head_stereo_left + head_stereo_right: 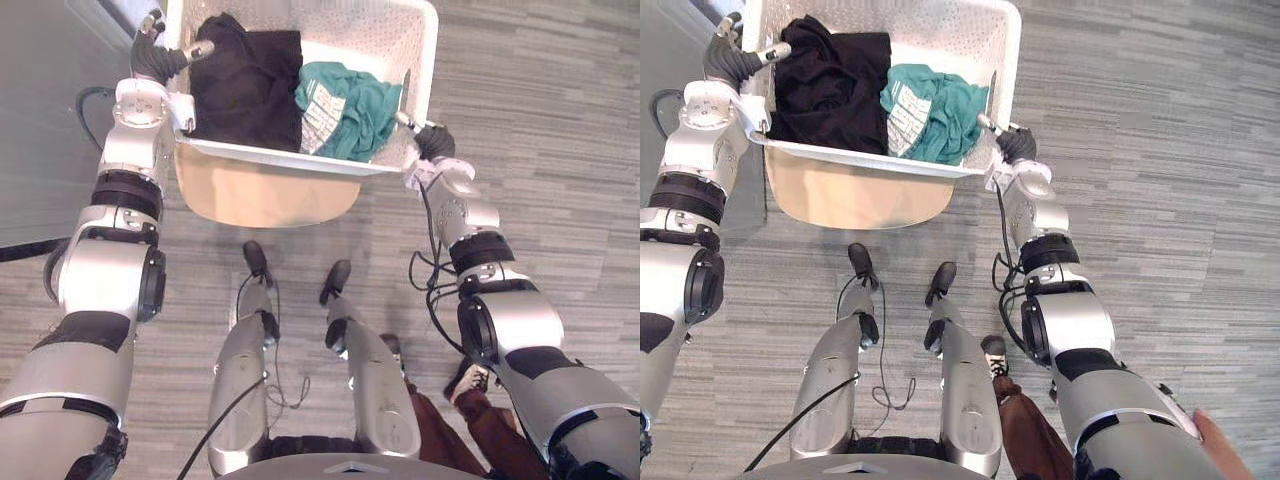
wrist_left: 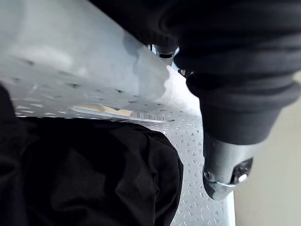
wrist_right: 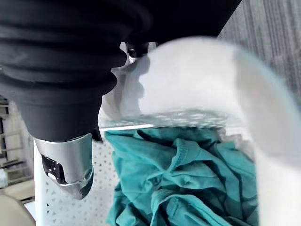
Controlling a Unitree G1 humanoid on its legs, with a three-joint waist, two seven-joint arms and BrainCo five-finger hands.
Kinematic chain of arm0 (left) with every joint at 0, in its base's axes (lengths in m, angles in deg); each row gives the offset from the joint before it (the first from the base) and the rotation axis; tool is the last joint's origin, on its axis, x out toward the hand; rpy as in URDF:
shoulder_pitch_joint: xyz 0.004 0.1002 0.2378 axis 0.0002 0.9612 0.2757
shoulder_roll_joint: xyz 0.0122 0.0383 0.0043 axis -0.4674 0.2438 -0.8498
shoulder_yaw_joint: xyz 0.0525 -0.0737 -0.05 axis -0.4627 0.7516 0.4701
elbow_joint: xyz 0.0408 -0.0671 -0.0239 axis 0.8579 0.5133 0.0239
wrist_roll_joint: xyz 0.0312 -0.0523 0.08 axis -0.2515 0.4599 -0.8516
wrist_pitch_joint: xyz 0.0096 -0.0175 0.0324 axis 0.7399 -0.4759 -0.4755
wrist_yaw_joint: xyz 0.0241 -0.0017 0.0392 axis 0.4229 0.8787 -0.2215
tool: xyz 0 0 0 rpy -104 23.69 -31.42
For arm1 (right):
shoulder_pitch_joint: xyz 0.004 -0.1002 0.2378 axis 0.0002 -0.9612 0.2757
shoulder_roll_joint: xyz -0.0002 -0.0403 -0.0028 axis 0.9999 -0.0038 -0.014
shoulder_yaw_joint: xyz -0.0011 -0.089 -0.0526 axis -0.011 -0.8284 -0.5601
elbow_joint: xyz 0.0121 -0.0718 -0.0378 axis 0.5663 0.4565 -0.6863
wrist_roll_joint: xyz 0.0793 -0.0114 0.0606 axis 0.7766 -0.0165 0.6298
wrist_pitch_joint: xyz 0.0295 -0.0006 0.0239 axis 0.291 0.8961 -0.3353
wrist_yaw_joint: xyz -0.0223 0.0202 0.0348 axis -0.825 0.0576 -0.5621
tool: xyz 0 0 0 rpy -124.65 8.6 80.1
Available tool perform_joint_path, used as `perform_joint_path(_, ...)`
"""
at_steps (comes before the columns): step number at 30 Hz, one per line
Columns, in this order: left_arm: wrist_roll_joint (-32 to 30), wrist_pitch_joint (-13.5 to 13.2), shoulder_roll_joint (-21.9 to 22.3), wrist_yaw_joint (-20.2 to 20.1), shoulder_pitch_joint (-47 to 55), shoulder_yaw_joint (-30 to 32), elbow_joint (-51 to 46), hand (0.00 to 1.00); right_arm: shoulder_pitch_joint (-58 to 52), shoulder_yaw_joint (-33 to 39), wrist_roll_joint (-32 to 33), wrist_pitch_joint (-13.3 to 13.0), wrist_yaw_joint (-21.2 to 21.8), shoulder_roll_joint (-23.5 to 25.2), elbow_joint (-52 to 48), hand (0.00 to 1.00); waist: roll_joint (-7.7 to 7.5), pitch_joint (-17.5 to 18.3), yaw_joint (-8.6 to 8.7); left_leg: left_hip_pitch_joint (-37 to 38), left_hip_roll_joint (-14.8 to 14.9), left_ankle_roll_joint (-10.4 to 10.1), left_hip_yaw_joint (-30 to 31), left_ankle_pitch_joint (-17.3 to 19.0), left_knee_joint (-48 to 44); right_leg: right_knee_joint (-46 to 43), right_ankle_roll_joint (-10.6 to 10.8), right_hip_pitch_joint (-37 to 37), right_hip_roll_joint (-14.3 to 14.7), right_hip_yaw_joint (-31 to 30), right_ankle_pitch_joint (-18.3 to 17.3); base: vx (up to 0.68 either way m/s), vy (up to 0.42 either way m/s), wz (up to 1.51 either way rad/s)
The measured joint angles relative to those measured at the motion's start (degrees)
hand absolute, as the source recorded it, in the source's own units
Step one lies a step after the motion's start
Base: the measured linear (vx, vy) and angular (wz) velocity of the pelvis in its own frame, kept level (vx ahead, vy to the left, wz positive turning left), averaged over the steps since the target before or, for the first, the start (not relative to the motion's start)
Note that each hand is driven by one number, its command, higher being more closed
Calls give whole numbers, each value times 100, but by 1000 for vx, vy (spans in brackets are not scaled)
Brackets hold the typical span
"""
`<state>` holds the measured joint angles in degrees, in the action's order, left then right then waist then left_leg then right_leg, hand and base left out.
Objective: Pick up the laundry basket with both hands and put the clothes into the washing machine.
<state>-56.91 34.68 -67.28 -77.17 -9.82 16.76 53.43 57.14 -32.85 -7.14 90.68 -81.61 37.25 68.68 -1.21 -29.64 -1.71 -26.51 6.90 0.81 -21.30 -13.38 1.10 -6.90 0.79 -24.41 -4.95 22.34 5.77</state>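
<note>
Tan round top [image 1: 260, 195] sits beneath the white laundry basket [image 1: 380, 35]. Left hand [image 1: 155, 58] and right hand [image 1: 435, 140] pinch its opposite rims, thumbs inside. Black garment [image 1: 245, 85] and teal garment [image 1: 350, 110] lie within.

An indoor room set up for laundry; whether it is a home or a test room cannot be told. Grey wood-look planks cover the floor [image 1: 560, 120]. A white perforated basket [image 1: 400, 30] holds a black garment [image 1: 245, 85] and a teal garment [image 1: 355, 105], above a round tan stool [image 1: 260, 200]. A person's shoe [image 1: 470, 378] and maroon trouser leg [image 1: 500, 425] show on the floor.
</note>
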Motion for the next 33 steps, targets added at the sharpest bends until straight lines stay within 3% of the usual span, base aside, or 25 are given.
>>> perform_joint_path(8, -42, 15, 16, -9, 492, 286, 565, 0, -69, -337, -10, -10, 383, -111, 474, 0, 0, 1, 120, 325, 5, -39, -65, 21, -5, -79, -37, 199, 35, -226, -52, 11, -14, -9)
perform_joint_path(17, -149, 71, -48, -224, 589, 856, 693, 0, 56, -408, -10, -34, 504, 2, 639, 0, -2, 2, 75, 227, 9, -35, -165, 8, -11, 19, -32, 63, 70, -416, 83, -30, -19, -7)
perform_joint_path(22, -205, 107, -104, -215, 612, 1531, 855, 0, 35, -422, -4, -79, 518, 38, 305, 0, -4, 1, 51, 150, 61, 17, -204, -28, -15, 164, -45, 34, 139, -443, 191, 3, -17, -7)
perform_joint_path(33, 343, 91, 42, -193, 1061, 2019, 911, 0, -40, -429, 4, -144, 479, 56, 90, 0, -7, 1, 48, 176, 57, 24, -154, -34, -2, 186, -42, 86, 151, -401, 184, 34, 20, 2)
